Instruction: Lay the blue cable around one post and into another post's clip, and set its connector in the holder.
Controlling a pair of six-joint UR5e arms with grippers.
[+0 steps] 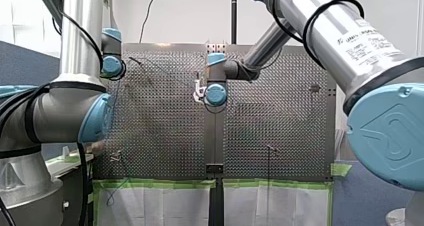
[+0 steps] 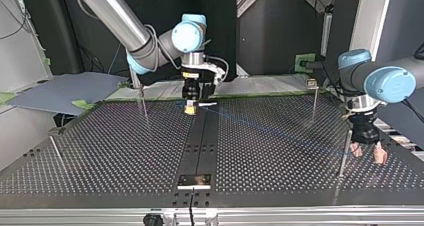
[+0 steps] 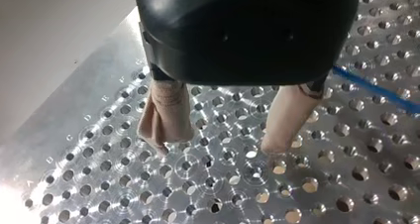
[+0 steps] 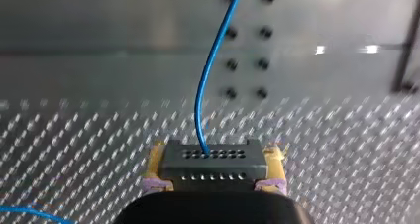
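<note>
While my right gripper (image 4: pixel 214 170) stands low over the far end of the dark centre strip (image 2: pixel 200 141) in the top view, its yellow pads (image 4: pixel 154 167) are clamped on either side of a dark grey connector (image 4: pixel 210 157) with rows of small holes. The blue cable (image 4: pixel 210 75) leaves the connector's face and curves away ahead of the gripper over the perforated table (image 2: pixel 125 151). Seen from across the table, the cable runs in a thin line from that gripper toward the view's right, ending near a slim upright post (image 2: pixel 344 156); whether it touches the post I cannot tell.

My left gripper (image 2: pixel 368 153) hangs just beside that post, close above the table. In its wrist view the two beige fingers (image 3: pixel 166 115) stand well apart with only bare holes between them, and the cable passes beside one finger without touching it.

Other thin posts stand further off, one at the far left (image 2: pixel 314 98) and one near my right arm (image 2: pixel 143 101). A small metal block (image 2: pixel 195 181) sits on the centre strip at the near edge, well apart from the connector.
</note>
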